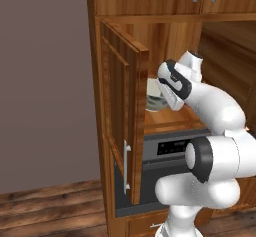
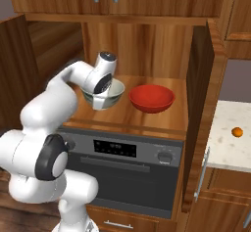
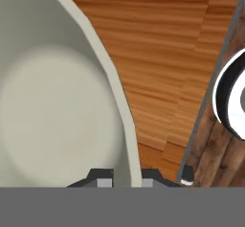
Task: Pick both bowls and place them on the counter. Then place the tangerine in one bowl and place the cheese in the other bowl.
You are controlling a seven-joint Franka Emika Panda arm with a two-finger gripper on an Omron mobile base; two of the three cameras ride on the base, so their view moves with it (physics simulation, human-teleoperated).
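While both bowls sit on the brown wooden shelf board (image 2: pixel 147 118) above the oven, the two-finger gripper (image 3: pixel 123 179) pinches the pale cream-grey bowl's (image 2: pixel 113 93) rim; the glossy red bowl (image 2: pixel 152 98) waits beside it. The small orange tangerine (image 2: pixel 237 132) lies on the speckled beige counter (image 2: pixel 223 148), so nothing looks finished.

Arm (image 1: pixel 210 106) reaches into open cabinet; pale bowl (image 1: pixel 155 98) on wooden shelf (image 1: pixel 167 121), partly behind open door (image 1: pixel 122 111). Oven (image 1: pixel 165 151) below shelf.
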